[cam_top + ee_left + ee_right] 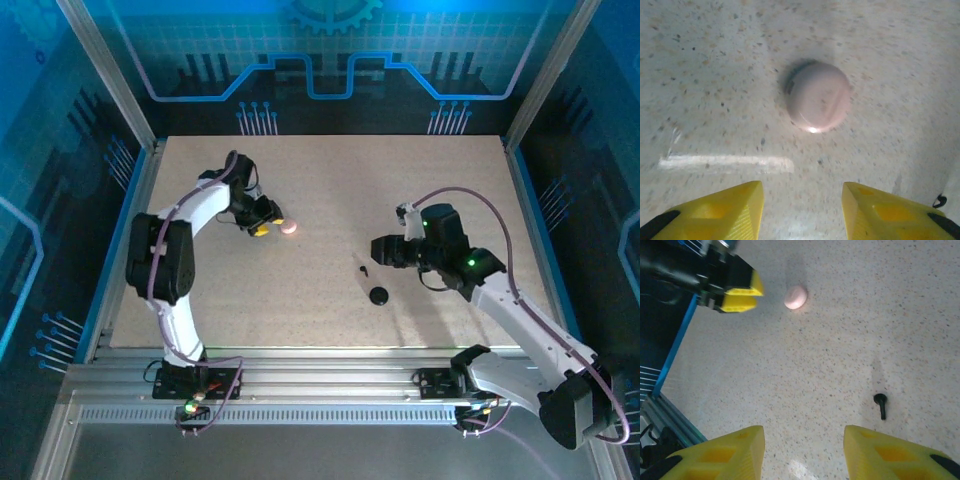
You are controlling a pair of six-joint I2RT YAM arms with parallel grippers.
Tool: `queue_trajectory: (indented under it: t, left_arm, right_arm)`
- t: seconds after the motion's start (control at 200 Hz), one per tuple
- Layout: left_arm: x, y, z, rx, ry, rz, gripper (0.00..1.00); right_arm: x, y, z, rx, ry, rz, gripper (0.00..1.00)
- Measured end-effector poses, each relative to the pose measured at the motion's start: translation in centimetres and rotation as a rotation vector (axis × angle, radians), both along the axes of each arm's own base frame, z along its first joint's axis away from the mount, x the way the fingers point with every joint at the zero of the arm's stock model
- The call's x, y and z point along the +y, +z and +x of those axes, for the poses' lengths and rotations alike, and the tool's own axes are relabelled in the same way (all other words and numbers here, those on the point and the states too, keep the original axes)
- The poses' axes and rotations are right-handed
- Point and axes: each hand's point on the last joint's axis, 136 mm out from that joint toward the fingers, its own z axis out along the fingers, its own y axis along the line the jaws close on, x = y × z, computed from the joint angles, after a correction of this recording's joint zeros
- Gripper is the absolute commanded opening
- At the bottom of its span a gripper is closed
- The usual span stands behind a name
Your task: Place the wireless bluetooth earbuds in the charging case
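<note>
Two arms bend inward, low; we see the left gripper [801, 192] and right gripper [804, 432] parted, empty. A black earbud [880, 404], perhaps stemmed, lies toward the table's [330, 170] near edge.

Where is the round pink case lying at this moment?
The round pink case lies on the table, left of centre in the top view, just ahead of the left claw and clear of its open yellow fingers.
</note>
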Motion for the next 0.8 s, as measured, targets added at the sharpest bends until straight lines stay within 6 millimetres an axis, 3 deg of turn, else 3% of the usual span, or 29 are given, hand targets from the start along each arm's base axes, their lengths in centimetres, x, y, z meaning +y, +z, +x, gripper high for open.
queue_trajectory:
  t: [0.135,0.23,0.315,0.49,0.59,0.8]
  left_arm:
    - [-1.4,3.7,-2.0,-0.103,-0.076,0.051,0.44]
    - [-2.7,4.6,-4.4,-0.128,-0.142,0.083,0.44]
    - [-3.2,3.9,-6.7,-0.09,-0.183,0.125,0.43]
    - [-2.0,1.0,-11.2,0.018,-0.224,0.273,0.44]
    - [-1.7,0.3,-13.9,0.055,-0.232,0.31,0.44]
    - [-1.2,-0.3,-16.4,0.076,-0.208,0.332,0.44]
  right_arm:
    - [-0.5,-0.4,-0.1,0.084,-0.005,-0.075,0.47]
    - [-0.9,-1.1,-0.3,0.151,-0.016,-0.126,0.51]
    - [-1.5,-2.1,-0.3,0.22,-0.033,-0.183,0.53]
    - [-2.7,-4.5,-0.3,0.372,-0.084,-0.301,0.55]
    - [-3.3,-6.4,-0.6,0.476,-0.113,-0.363,0.58]
    - [-3.8,-9.8,-2.0,0.651,-0.136,-0.46,0.63]
